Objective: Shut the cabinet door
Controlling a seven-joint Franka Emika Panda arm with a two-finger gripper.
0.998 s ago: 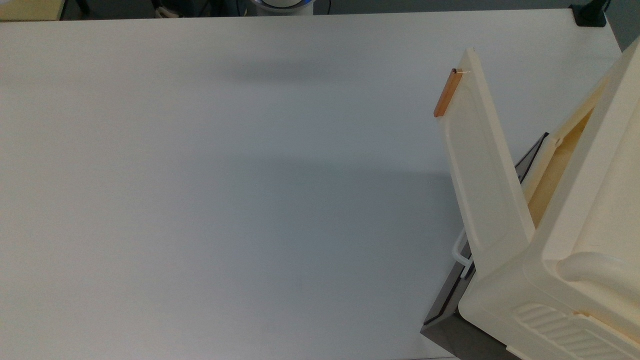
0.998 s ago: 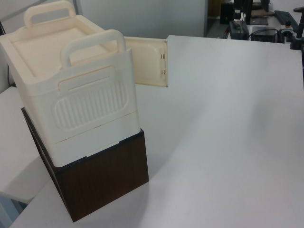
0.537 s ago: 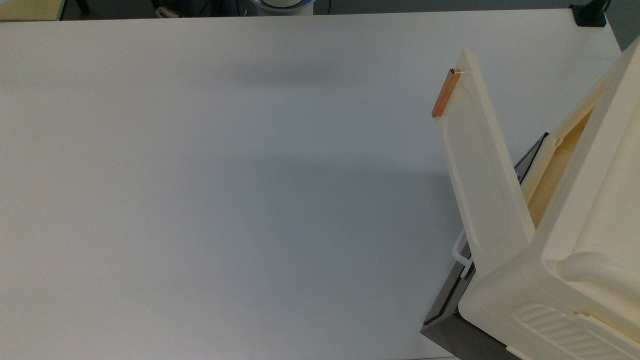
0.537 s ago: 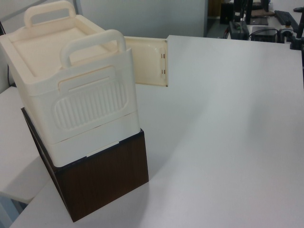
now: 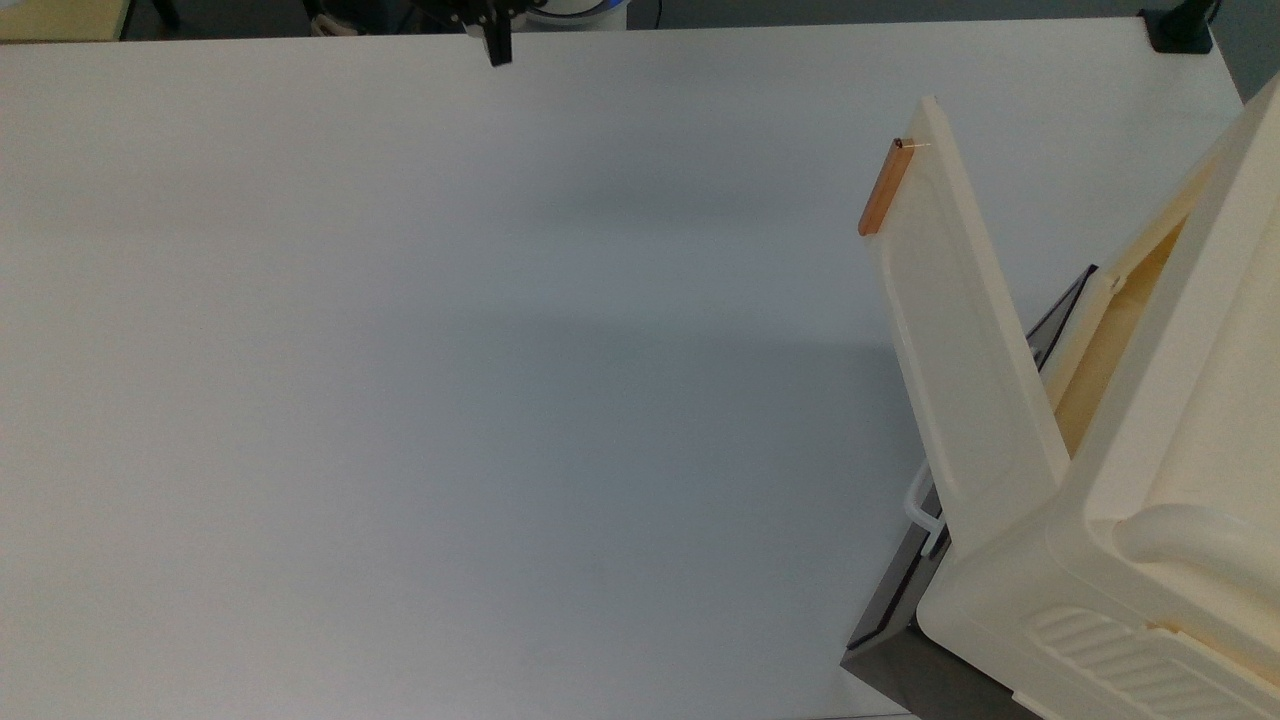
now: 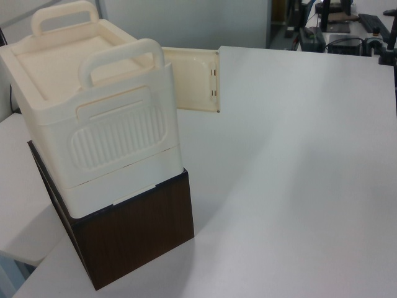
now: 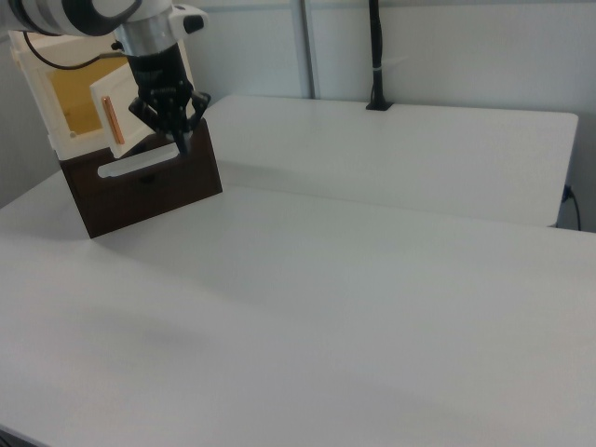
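Note:
The cream cabinet (image 5: pixel 1180 450) stands at the top view's right edge on a dark box. Its cabinet door (image 5: pixel 960 330) hangs wide open, swung out over the table, with the orange-brown strip handle (image 5: pixel 880 187) at its free edge. My gripper (image 5: pixel 495 45) pokes in at the top view's upper edge, far to the left of the door, touching nothing. In the right view the gripper (image 7: pixel 182 140) points down with its fingers together and nothing between them, in front of the door (image 7: pixel 116 116) and the cabinet (image 7: pixel 56 98). The left view shows the cabinet (image 6: pixel 93 112) and the door's inner side (image 6: pixel 195 77).
Under the cabinet sits a dark brown box (image 6: pixel 136 236) with a white loop handle (image 5: pixel 920 505). The white table (image 5: pixel 450 380) stretches wide to the top view's left of the door. A black post (image 7: pixel 374 56) stands at the table's far edge in the right view.
My gripper has come into the top view at its upper edge. The door's handle edge has drifted slightly towards the top view's left.

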